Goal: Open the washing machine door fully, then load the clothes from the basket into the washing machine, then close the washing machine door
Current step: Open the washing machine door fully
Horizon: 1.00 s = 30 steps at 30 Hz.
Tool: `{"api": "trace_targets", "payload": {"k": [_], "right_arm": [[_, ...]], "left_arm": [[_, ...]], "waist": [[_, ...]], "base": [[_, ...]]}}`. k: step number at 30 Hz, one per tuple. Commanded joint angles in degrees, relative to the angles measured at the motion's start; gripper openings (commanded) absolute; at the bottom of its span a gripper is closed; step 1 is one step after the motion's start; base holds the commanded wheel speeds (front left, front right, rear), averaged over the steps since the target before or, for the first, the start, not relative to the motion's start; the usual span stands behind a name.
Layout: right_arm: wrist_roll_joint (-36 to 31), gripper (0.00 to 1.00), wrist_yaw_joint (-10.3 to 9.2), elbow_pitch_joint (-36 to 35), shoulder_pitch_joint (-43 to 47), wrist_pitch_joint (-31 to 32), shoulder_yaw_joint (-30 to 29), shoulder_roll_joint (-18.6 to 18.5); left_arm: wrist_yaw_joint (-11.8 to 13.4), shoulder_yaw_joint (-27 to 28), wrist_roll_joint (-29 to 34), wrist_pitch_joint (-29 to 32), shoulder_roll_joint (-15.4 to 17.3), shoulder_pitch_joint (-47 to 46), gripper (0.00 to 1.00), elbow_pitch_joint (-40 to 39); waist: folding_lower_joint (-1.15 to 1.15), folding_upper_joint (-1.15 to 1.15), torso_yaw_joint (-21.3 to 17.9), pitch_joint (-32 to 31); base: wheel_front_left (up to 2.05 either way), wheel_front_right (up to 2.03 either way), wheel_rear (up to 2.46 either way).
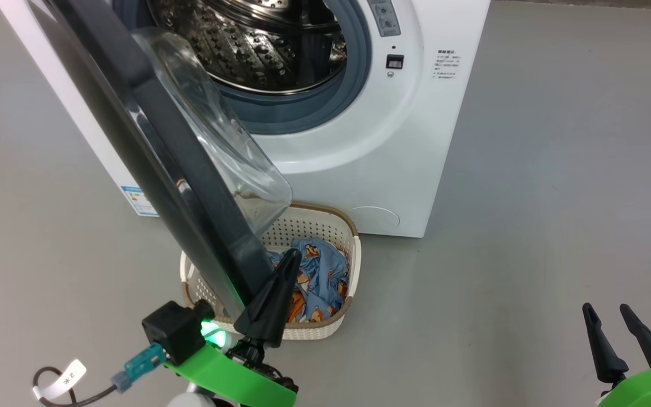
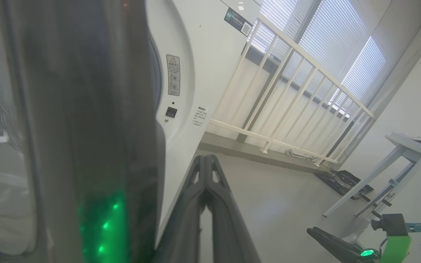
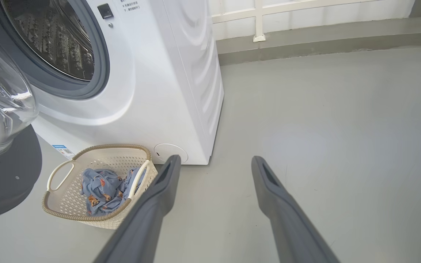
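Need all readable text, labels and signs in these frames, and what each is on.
"2" plus one unclear character: white tag on a cable.
Warning triangle sign, wording under it unreadable: grey sticker on the washing machine front.
Too small to read: blue label low on the machine's front.
Too small to read: printed text block right of the drum opening.
Blurred: dark label with a QR code, on the machine's white casing.

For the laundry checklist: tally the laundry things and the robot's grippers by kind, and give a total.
Washing machine: 1
Washing machine door: 1
Basket: 1
Clothes heap: 1 (single garments cannot be told apart)
Grippers: 2, left gripper and right gripper
Total: 6
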Motion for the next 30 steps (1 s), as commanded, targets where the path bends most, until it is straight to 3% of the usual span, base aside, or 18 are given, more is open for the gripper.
{"api": "trace_targets", "payload": {"k": [1, 30], "right_arm": [[-0.7, 1.0, 0.09, -1.3, -1.0, -0.7, 0.8, -1.4], [-0.7, 1.0, 0.09, -1.9, -0.5, -0.7, 1.7, -1.2]], "left_arm": [[0.0, 2.9, -0.7, -0.4, 0.4, -2.4, 0.0, -0.9], [0.0, 7.3, 0.7, -0.4, 0.5, 3.5, 0.0, -1.6]], "waist": [[0.0, 0.0, 0.2, 0.1], [0.0, 0.0, 7.8, -0.8]], "base": [[0.0, 0.0, 0.0], [0.0, 0.0, 0.0]]}}
